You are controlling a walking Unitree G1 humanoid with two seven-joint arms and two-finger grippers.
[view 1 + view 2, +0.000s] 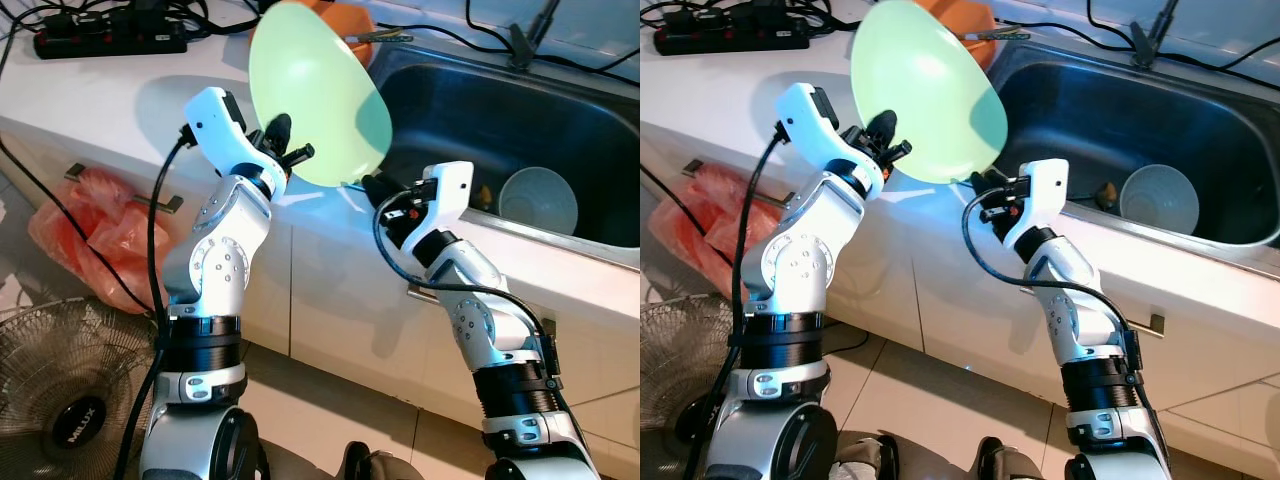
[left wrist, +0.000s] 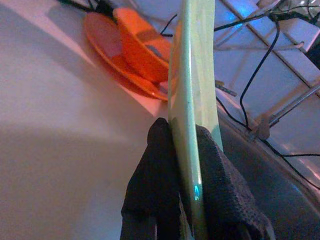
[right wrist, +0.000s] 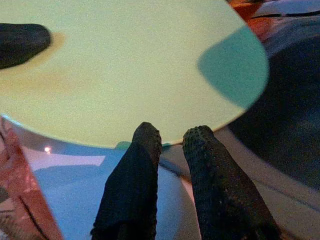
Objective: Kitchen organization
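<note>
The left gripper point(image 1: 290, 150) pinches the rim of a pale green plate point(image 1: 315, 95), one black finger on each face of it, as the left wrist view shows with the plate's edge point(image 2: 192, 115) running straight up between the two fingertips point(image 2: 155, 165). The plate is held up in the air, tilted steeply on edge, above the front of the white worktop point(image 1: 130, 110) and the near-left corner of the steel sink point(image 1: 520, 130), its broad face turned toward the robot. The right gripper point(image 1: 372, 188) sits just below the plate's lower rim, at the sink's front edge; in the right wrist view its two fingers point(image 3: 137, 170) stand slightly apart with a narrow gap, their tips close under the plate's rim point(image 3: 150, 75) and closed on nothing, though whether they touch the rim cannot be told. Inside the sink basin lies a pale round bowl point(image 1: 538, 198), well apart from both grippers. Behind the plate on the worktop rest an orange plate point(image 2: 107, 47) and an orange bowl point(image 2: 140, 45) stacked on it. A black power strip point(image 1: 110, 40) with cables lies at the back left of the worktop. On the floor to the left stands a fan point(image 1: 65, 395), and an orange plastic bag point(image 1: 95, 230) hangs from a cabinet handle.
</note>
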